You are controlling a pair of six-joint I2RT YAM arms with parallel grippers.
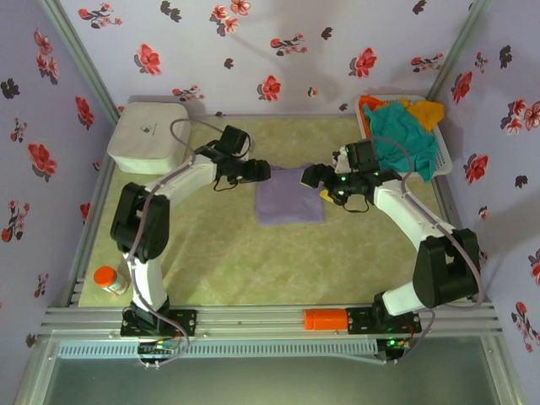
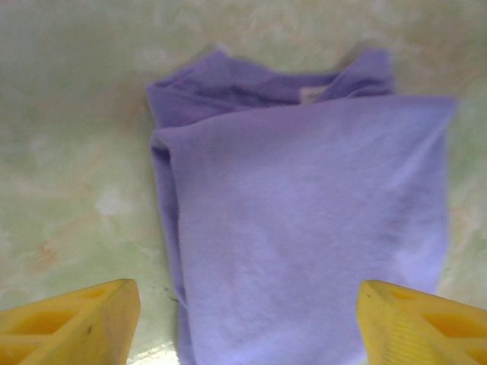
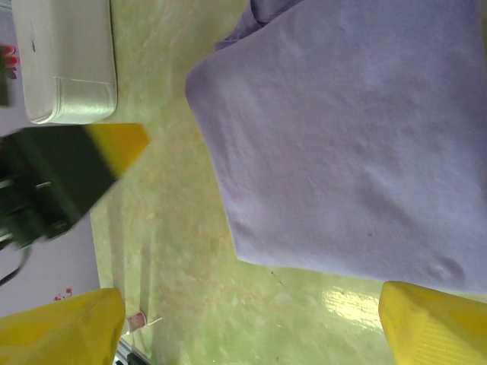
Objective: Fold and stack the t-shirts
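Seen from above, the folded purple shirt (image 1: 289, 194) lies flat at mid-frame. The left gripper (image 1: 258, 174) and right gripper (image 1: 317, 177) flank its top edge, and the unfolded shirts (image 1: 403, 135) wait heaped at upper right.

Left wrist: fingers (image 2: 84, 319) spread wide and empty over the shirt, probably so the fold lies undisturbed.

Right wrist: fingers (image 3: 61, 327) likewise apart, holding nothing.

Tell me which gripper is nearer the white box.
Left. The left gripper is at the edge of the purple shirt facing the white box; the right gripper is at its opposite edge.
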